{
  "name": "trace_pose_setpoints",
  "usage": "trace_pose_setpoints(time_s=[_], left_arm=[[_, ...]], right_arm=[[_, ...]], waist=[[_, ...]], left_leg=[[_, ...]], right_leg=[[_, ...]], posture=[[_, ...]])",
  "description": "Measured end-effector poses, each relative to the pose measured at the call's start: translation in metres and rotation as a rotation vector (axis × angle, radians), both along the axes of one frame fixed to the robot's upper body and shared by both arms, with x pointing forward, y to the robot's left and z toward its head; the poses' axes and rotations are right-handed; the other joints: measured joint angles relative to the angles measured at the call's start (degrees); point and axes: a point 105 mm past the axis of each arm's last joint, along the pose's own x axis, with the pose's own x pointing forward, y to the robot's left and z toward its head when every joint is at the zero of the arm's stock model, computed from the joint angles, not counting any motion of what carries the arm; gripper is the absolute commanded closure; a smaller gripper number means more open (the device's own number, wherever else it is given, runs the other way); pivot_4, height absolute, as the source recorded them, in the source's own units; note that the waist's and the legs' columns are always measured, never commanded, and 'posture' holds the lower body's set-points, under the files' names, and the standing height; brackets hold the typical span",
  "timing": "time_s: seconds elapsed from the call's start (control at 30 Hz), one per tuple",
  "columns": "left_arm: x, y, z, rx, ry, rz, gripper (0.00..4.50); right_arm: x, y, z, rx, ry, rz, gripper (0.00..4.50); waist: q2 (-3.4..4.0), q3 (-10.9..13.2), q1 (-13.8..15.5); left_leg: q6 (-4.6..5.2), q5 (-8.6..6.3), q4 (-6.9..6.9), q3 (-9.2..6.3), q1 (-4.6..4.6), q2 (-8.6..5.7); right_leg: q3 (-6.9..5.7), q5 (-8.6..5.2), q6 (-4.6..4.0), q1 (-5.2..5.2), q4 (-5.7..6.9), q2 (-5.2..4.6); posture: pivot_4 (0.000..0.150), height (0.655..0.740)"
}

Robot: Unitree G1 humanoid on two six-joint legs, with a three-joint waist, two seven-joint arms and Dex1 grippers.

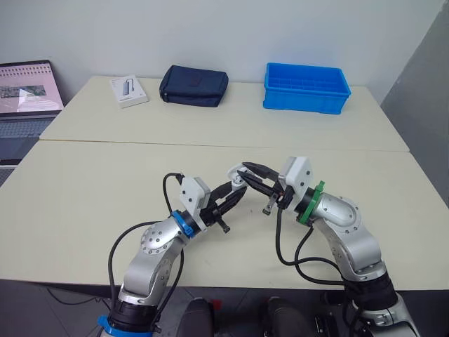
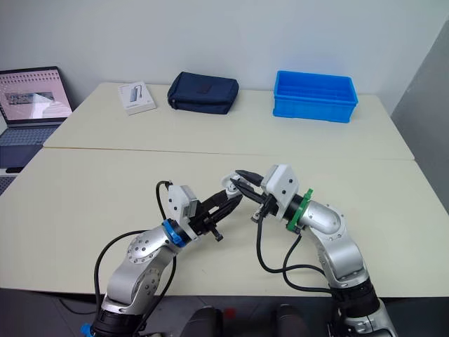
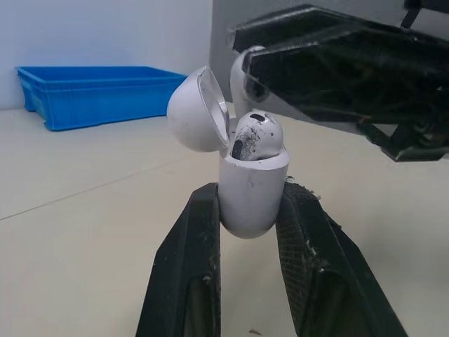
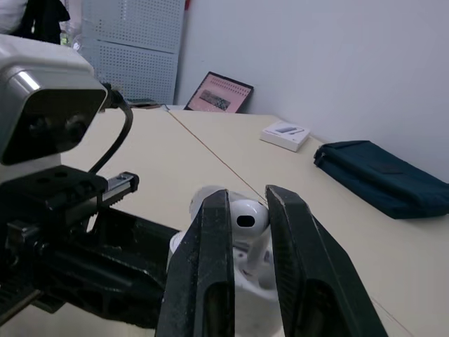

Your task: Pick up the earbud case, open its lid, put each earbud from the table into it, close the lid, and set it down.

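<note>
Clamping the open-lidded earbud case [image 3: 252, 200], left claw [image 3: 252, 191]; right claw [image 4: 248, 199] pinching an earbud [image 4: 245, 219].

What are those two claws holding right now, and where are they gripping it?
The left gripper clamps the open earbud case by its lower body. The right gripper pinches an earbud by its sides, just above the case.

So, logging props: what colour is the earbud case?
White; the earbud case shows best in left wrist view.
</note>
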Motion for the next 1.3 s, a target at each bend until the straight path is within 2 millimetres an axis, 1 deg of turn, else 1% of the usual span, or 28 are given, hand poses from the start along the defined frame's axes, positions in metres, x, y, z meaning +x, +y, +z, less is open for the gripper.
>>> trace_pose_setpoints(time_s=[0.17,0.5,0.57,0.6,0.63,0.7,0.73,0.83,0.9,1.03,1.1,1.17,1.27,1.3], left_arm=[[0.0,0.0,-0.001,0.001,0.007,-0.002,3.77],[-0.001,0.0,-0.004,0.003,0.021,-0.003,3.77],[-0.001,0.0,-0.004,0.004,0.023,-0.002,3.77],[-0.001,0.0,-0.004,0.003,0.022,0.001,3.77],[0.0,0.001,-0.004,0.003,0.022,0.006,3.77],[0.0,0.002,-0.003,0.002,0.02,0.009,3.77],[0.0,0.002,-0.003,0.0,0.02,0.007,3.77],[0.0,0.001,-0.002,-0.008,0.019,-0.002,3.77],[0.0,0.0,0.0,-0.008,0.014,-0.011,3.77],[-0.002,-0.003,0.001,0.003,0.028,-0.074,3.77],[-0.005,-0.004,0.0,0.013,0.047,-0.129,3.77],[-0.009,-0.008,-0.002,0.024,0.062,-0.202,3.77],[-0.016,-0.02,-0.001,0.043,0.069,-0.329,3.77],[-0.018,-0.023,-0.001,0.049,0.068,-0.356,3.77]], right_arm=[[0.004,-0.003,-0.005,-0.012,-0.012,-0.034,4.16],[0.001,-0.003,-0.012,-0.013,-0.016,-0.037,4.16],[0.001,-0.005,-0.015,-0.005,0.005,-0.038,3.41],[0.001,-0.006,-0.017,-0.003,0.018,-0.04,3.15],[0.0,-0.007,-0.019,-0.004,0.024,-0.043,2.73],[-0.001,-0.008,-0.02,-0.013,0.031,-0.042,2.1],[-0.002,-0.008,-0.019,-0.017,0.033,-0.042,2.05],[-0.005,-0.011,-0.014,-0.018,0.038,-0.039,2.05],[-0.009,-0.02,-0.003,-0.021,0.026,-0.047,2.05],[-0.017,-0.049,0.021,-0.06,0.002,-0.08,2.05],[-0.014,-0.065,0.028,-0.121,0.004,-0.115,2.05],[-0.008,-0.079,0.034,-0.176,0.018,-0.138,2.05],[0.002,-0.091,0.038,-0.264,0.056,-0.105,2.65],[0.004,-0.093,0.038,-0.286,0.067,-0.091,2.98]], waist=[[0.0,0.0,0.0],[0.0,0.0,0.0],[0.0,0.0,0.0],[0.0,0.0,0.0],[0.0,0.0,0.0],[0.0,0.0,0.0],[0.0,0.0,0.0],[0.0,0.0,0.0],[0.0,0.0,0.1],[0.0,0.0,0.1],[0.0,0.0,0.1],[0.01,0.0,0.0],[0.01,0.0,0.0],[0.01,0.0,0.0]], left_leg=[[0.0,0.0,0.0,-0.01,0.0,0.0],[0.0,0.0,0.0,-0.01,0.0,0.0],[0.0,0.0,-0.01,-0.01,-0.01,0.0],[0.0,0.0,-0.01,0.0,-0.01,0.0],[0.0,0.0,-0.01,0.0,-0.01,0.0],[0.0,0.0,-0.01,0.0,0.0,0.0],[0.0,0.0,0.0,0.0,0.0,0.0],[0.0,0.0,0.0,0.0,-0.01,0.0],[0.0,0.0,-0.01,0.0,-0.03,0.0],[0.0,0.0,0.0,0.01,-0.04,-0.01],[0.0,0.0,0.0,0.01,-0.02,-0.01],[0.0,0.0,0.0,0.02,0.0,-0.01],[0.01,0.0,-0.01,0.01,0.0,-0.01],[0.01,-0.01,-0.02,0.01,0.0,-0.01]], right_leg=[[0.0,0.0,0.0,0.0,0.0,0.0],[0.0,0.0,-0.01,0.0,0.0,0.0],[0.0,0.0,-0.01,0.0,-0.01,0.0],[0.0,0.0,-0.01,0.0,-0.01,0.0],[0.0,0.0,0.0,0.0,-0.01,0.0],[0.0,0.0,-0.01,-0.01,-0.01,0.0],[0.0,0.0,-0.01,-0.01,-0.01,0.0],[0.0,0.0,-0.01,-0.01,-0.01,0.0],[-0.01,-0.01,-0.01,-0.01,-0.03,-0.01],[-0.01,-0.01,-0.01,0.0,-0.06,-0.03],[-0.01,-0.01,-0.03,0.0,-0.05,-0.03],[0.0,-0.02,-0.06,-0.01,-0.04,-0.02],[0.0,-0.02,-0.08,-0.01,-0.04,-0.01],[0.0,-0.04,-0.09,-0.01,-0.05,0.0]], posture=[[0.15,0.7267],[0.15,0.7267],[0.15,0.7267],[0.15,0.7267],[0.15,0.7267],[0.15,0.7267],[0.15,0.7267],[0.15,0.7267],[0.15,0.7267],[0.15,0.7267],[0.15,0.7267],[0.15,0.7267],[0.15,0.7267],[0.15,0.7267]])
